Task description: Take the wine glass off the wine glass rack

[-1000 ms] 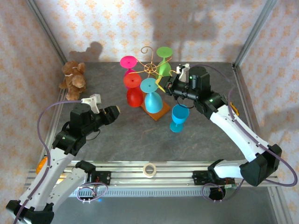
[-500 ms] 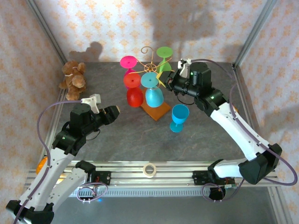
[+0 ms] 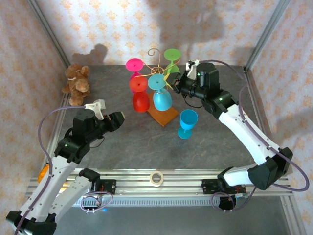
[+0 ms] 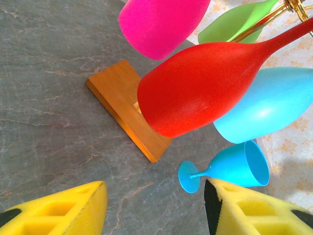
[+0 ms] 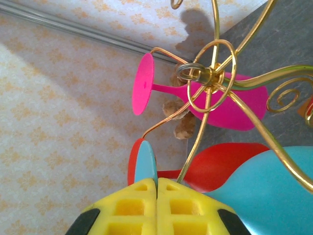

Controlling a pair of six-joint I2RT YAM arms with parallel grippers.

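just off rack base (image 3: 165, 117) corner, blue glass (image 3: 188, 119) upright

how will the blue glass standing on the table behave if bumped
Probably tips easily: the blue glass stands on a small foot and thin stem under a wide bowl. Once down, its round bowl would likely roll. The matte opaque finish suggests light plastic, not brittle.

Rack (image 5: 195, 74) of glossy gold metal wire on smooth wood base (image 4: 122, 98); glasses (image 4: 205, 88) matt, fine-grained; bench (image 4: 44, 122) mottled grey, stone-like.
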